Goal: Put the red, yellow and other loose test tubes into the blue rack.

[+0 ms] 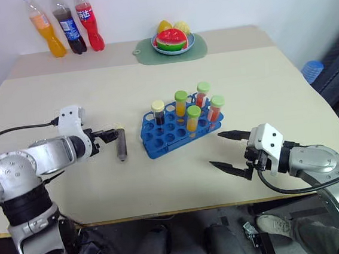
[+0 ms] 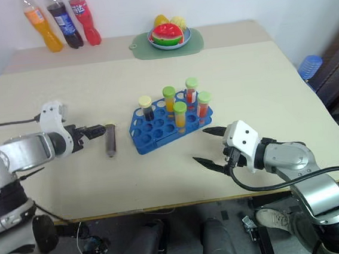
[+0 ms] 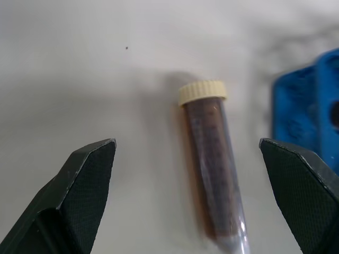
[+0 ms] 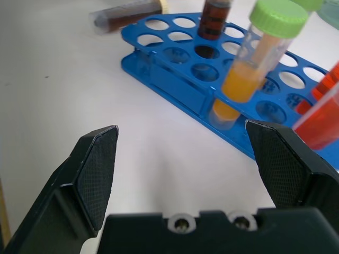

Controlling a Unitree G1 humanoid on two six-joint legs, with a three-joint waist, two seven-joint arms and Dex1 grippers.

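The blue rack (image 1: 173,132) stands mid-table and holds a dark tube (image 1: 158,113), two yellow-orange tubes (image 1: 181,103) and two red tubes (image 1: 216,109), all upright. One loose tube (image 1: 121,145) of dark brown liquid with a cream cap lies flat on the table just left of the rack. My left gripper (image 1: 111,132) is open and points at its cap end; in the left wrist view the tube (image 3: 212,159) lies ahead between the spread fingers (image 3: 90,174), untouched. My right gripper (image 1: 216,149) is open and empty, in front of the rack's near right corner (image 4: 175,87).
Three soda bottles (image 1: 63,23) stand at the back left. A plate of fruit (image 1: 173,39) on a green mat sits at the back centre. A blue round object (image 1: 312,70) shows beyond the table's right edge.
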